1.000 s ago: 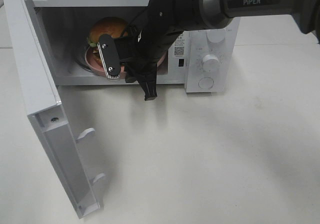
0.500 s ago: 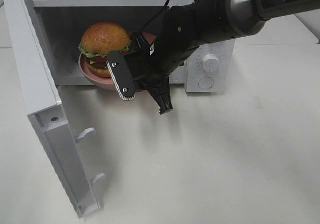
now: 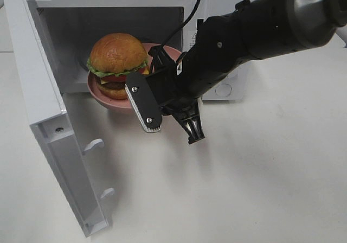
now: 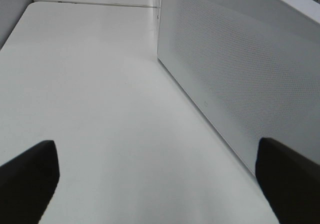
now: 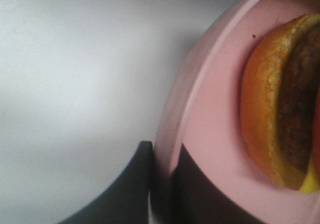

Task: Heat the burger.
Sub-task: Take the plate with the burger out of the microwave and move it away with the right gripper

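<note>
We see the right gripper (image 3: 169, 108) clamped on the rim of the pink plate (image 3: 111, 101), one finger above and one below the edge in its wrist view. The burger (image 3: 118, 64) sits upright on that plate, at about ten o'clock from the gripper, at the mouth of the open white microwave (image 3: 116, 23). The microwave's door (image 3: 49, 118) swings wide at eight o'clock. The left gripper (image 4: 150, 174) hangs over the white table (image 4: 90, 109) beside the microwave's side wall, its dark fingers spread well apart, holding nothing.
</note>
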Tool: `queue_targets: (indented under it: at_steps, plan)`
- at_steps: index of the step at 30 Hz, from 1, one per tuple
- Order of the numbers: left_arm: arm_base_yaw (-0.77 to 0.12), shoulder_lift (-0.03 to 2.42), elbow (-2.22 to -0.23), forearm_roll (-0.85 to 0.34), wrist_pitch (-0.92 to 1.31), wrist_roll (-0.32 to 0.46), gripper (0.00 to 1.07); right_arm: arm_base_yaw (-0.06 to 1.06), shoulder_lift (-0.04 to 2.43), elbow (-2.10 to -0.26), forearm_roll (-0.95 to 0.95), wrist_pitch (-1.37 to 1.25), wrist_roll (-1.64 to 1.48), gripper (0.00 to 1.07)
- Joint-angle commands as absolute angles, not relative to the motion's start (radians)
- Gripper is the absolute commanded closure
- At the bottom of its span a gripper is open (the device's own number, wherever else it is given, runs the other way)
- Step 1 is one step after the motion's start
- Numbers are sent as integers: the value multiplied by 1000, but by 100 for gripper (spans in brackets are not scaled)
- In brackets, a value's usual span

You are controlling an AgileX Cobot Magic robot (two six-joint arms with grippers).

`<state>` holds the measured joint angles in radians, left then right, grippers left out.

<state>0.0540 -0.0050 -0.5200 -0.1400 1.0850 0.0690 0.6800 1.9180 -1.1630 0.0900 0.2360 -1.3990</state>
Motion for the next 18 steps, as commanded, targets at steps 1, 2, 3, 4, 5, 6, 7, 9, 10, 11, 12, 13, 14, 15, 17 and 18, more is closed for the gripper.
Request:
queue_targets:
  at_steps: [1, 2, 3, 4, 5, 6, 7, 9, 10, 11, 12, 13, 14, 15, 17, 18]
  plan:
    - [56, -21, -519, -145, 1074, 65, 7, 679, 1862, -1141, 96, 163, -1383, 107]
    - [56, -21, -519, -145, 1074, 65, 7, 679, 1835, -1105, 96, 147, -1383, 107]
    - [56, -21, -519, -145, 1074, 65, 7, 679, 1806, -1067, 96, 133, -1383, 107]
    - [56, -21, -519, -145, 1074, 65, 7, 679, 1806, -1067, 96, 133, -1383, 107]
    - [56, -21, -519, -145, 1074, 65, 7, 679, 1793, -1050, 96, 126, -1383, 107]
    - [56, -21, -519, -145, 1074, 65, 7, 679, 1763, -1013, 96, 117, -1383, 107]
    - [56, -21, -519, -145, 1074, 65, 7, 679, 1763, -1013, 96, 117, -1383, 107]
    - [56, -21, -519, -145, 1074, 65, 7, 679, 1747, -994, 96, 114, -1383, 107]
    - [56, -21, -519, -145, 1074, 65, 7, 679, 1716, -959, 95, 113, -1383, 107]
    - [56, -21, -519, -145, 1074, 65, 7, 679, 1681, -921, 95, 111, -1383, 107]
    - [56, -21, -519, -145, 1074, 65, 7, 679, 1681, -921, 95, 111, -1383, 107]
    - [56, -21, -519, -145, 1074, 65, 7, 679, 1663, -903, 95, 111, -1383, 107]
    - [56, -21, -519, -145, 1074, 65, 7, 679, 1628, -870, 94, 110, -1383, 107]
    - [56, -21, -519, -145, 1074, 65, 7, 679, 1628, -870, 94, 110, -1383, 107]
    - [56, -21, -519, -145, 1074, 65, 7, 679, 1574, -820, 94, 101, -1383, 107]
    - [56, -21, -519, -145, 1074, 65, 7, 679, 1574, -820, 94, 101, -1383, 107]
